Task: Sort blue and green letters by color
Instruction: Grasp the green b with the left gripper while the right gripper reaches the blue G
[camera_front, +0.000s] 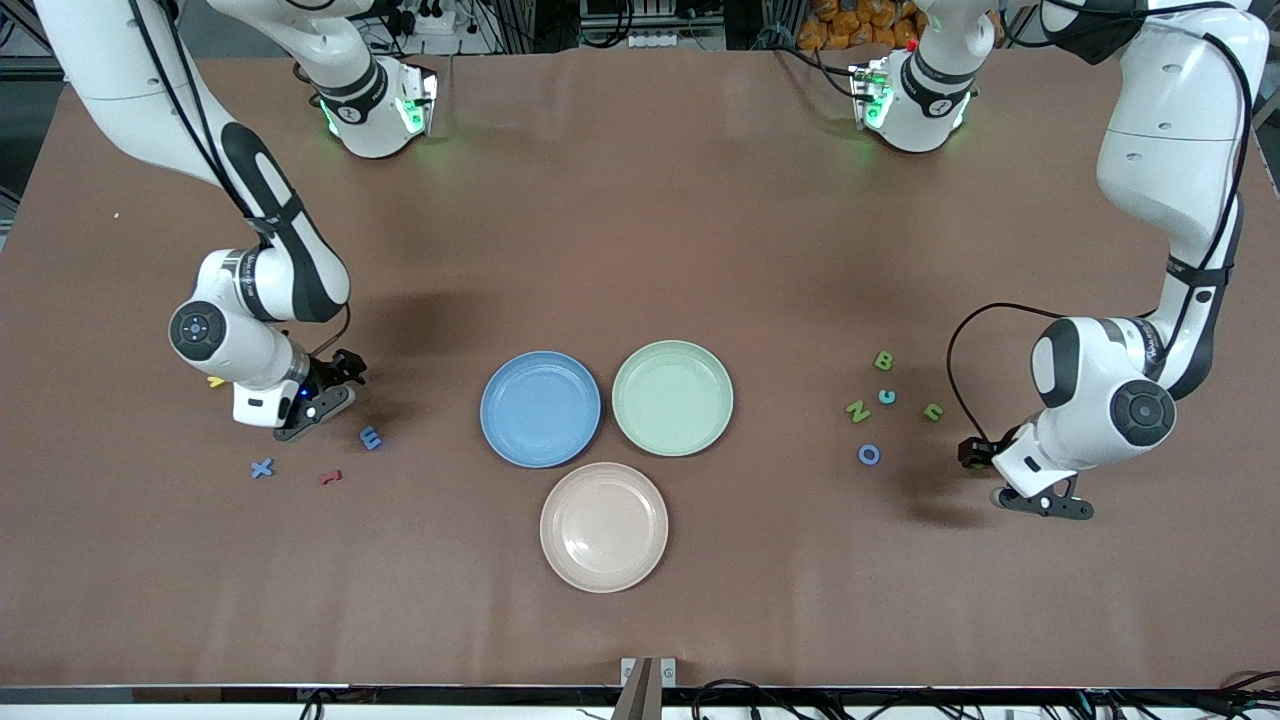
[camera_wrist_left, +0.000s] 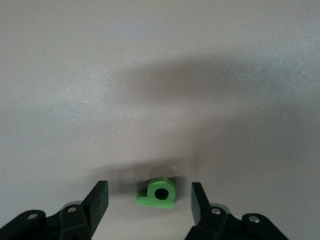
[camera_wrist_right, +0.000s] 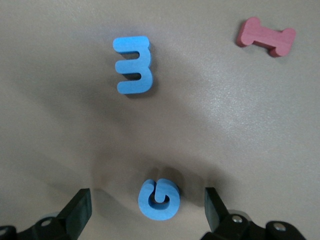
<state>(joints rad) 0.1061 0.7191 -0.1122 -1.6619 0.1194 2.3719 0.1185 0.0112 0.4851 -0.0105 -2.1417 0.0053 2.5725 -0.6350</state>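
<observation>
Left wrist view shows the left gripper low over the table with its two black fingers spread, one on each side of a leaf-green 9. The piece is small and flat with a round hole in its loop, and neither finger touches it. Its stubby tail runs across the gap between the fingers.

The right gripper straddles a medium-blue G in the same way, jaws wide and holding nothing. The G's curl opens away from the wrist camera. Past it lies a blue E, its long axis pointing away from the gripper, and a dark red letter shaped like an I lies crosswise.

From the front, a blue X sits toward the right arm's end. A green B, N and U lie toward the left arm's end, near a blue ring-shaped piece. Three plates stand between the groups: blue, green and off-white.
</observation>
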